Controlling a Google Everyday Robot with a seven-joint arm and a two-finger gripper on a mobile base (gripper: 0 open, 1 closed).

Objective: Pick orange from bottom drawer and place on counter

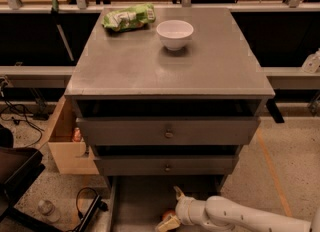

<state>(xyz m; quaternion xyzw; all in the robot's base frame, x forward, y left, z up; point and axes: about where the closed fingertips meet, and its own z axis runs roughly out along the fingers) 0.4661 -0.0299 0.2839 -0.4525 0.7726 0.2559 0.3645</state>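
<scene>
The bottom drawer (137, 203) stands pulled out at the foot of the grey cabinet, showing its flat grey floor. The orange (168, 214) lies on that floor near the picture's bottom edge, partly hidden. My gripper (172, 208) reaches in from the right on a white arm, low in the drawer. It is open, with one finger (178, 193) behind the orange and the other (167, 223) in front, so the fruit sits between them. The counter (150, 66) is the cabinet's flat grey top.
A white bowl (175, 33) and a green snack bag (128, 17) lie at the back of the counter. Two knobbed drawers (168, 132) are slightly open above the bottom one. A wooden box (62, 148) stands left of the cabinet, a bottle (47, 209) and cables lie on the floor.
</scene>
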